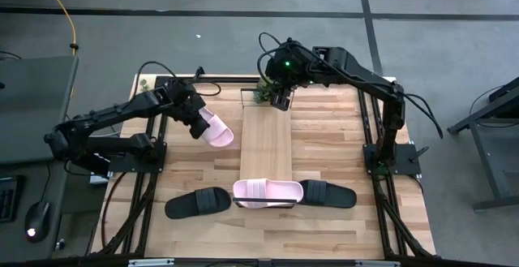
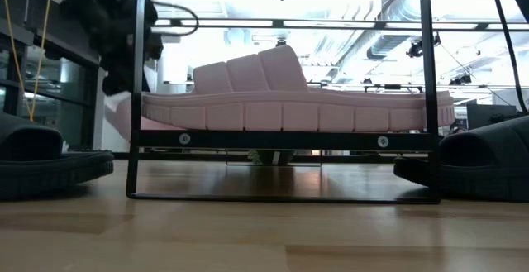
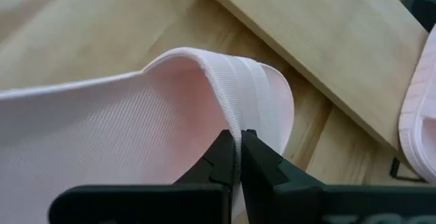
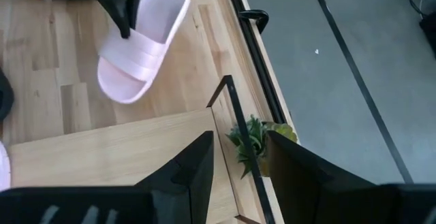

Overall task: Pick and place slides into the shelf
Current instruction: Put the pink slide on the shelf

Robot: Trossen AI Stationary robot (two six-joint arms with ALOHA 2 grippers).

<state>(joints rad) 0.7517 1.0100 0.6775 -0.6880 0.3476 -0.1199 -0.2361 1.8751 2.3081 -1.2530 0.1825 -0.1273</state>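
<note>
The left gripper (image 3: pixel 238 157) is pinching the strap edge of a pink slide (image 1: pixel 215 129), carrying it just beside the shelf (image 1: pixel 266 141). The right gripper (image 4: pixel 238 159) is hovering with jaws apart over the shelf's far end, empty. Another pink slide (image 1: pixel 268 192) is lying across the near end, between two black slides (image 1: pixel 199 203).

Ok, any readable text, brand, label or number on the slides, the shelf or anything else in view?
None readable.
Pale pink ribbed-strap slide on the shelf: no visible marking.
Pale pink slide held by the left gripper: plain strap, no logo.
Black slides: no text visible.
Long light-wood shelf board: bare wood.
</note>
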